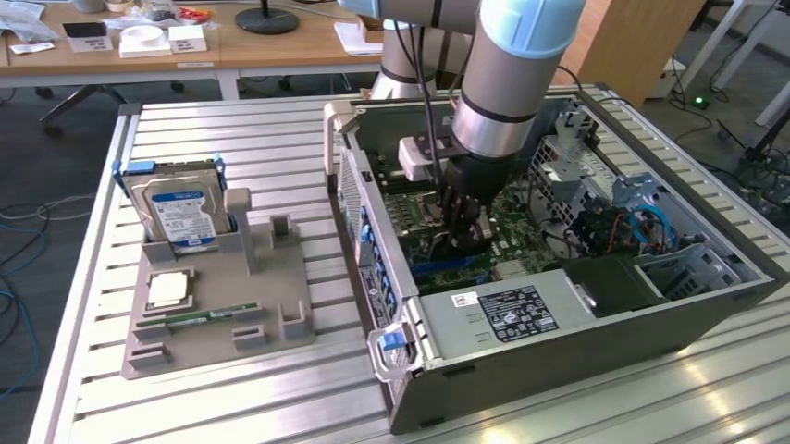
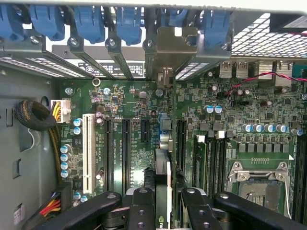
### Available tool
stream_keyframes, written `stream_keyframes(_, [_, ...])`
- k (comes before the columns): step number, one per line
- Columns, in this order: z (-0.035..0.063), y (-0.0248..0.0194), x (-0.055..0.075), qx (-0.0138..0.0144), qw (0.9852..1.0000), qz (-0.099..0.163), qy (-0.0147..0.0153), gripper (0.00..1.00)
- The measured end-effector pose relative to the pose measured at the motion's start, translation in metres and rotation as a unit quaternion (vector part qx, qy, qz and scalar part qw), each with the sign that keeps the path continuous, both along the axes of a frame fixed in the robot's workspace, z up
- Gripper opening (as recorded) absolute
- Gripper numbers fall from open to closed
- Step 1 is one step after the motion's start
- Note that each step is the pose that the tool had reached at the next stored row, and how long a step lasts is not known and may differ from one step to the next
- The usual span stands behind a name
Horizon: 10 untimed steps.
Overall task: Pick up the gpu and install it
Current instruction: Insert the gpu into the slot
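The gpu (image 2: 163,187) stands on edge between the gripper's fingers inside the open computer case (image 1: 580,342), so the pick-up part of the task is done and the work is now at the install. In the wrist view the card is seen edge-on, running away from the camera over the green motherboard (image 2: 230,143), and its silver bracket (image 2: 170,48) reaches up to the row of blue slot clips (image 2: 127,21) at the back wall of the case. It lines up with the gap between the dark expansion slots (image 2: 125,148), well to the right of the white slot (image 2: 88,151). Whether its lower edge is already fully pressed into a slot cannot be told; I judge it is at or very near seating, not yet released.

The arm (image 1: 506,83) comes down from above into the middle of the case in the exterior view, and the gripper (image 2: 163,206) is low over the board. Its black fingers (image 2: 141,211) are closed in on the card from both sides, pinching it.

On the exterior view's left, well apart from the case, the grey parts holder (image 1: 216,305) on the metal table (image 1: 247,129) carries a hard drive (image 1: 179,213), a processor chip (image 1: 169,289) and a memory stick (image 1: 203,317). The upright stands beside the hard drive are bare, which fits the card being out of the holder.
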State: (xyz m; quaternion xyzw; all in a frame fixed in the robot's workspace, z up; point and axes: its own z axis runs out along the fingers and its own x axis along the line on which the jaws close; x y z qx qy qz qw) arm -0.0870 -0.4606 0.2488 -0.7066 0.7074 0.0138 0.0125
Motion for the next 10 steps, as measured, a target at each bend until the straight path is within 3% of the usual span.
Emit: stream_keyframes(10, [0.0004,-0.0016,0.0,-0.0003,0.9999,-0.013,0.0,0.26])
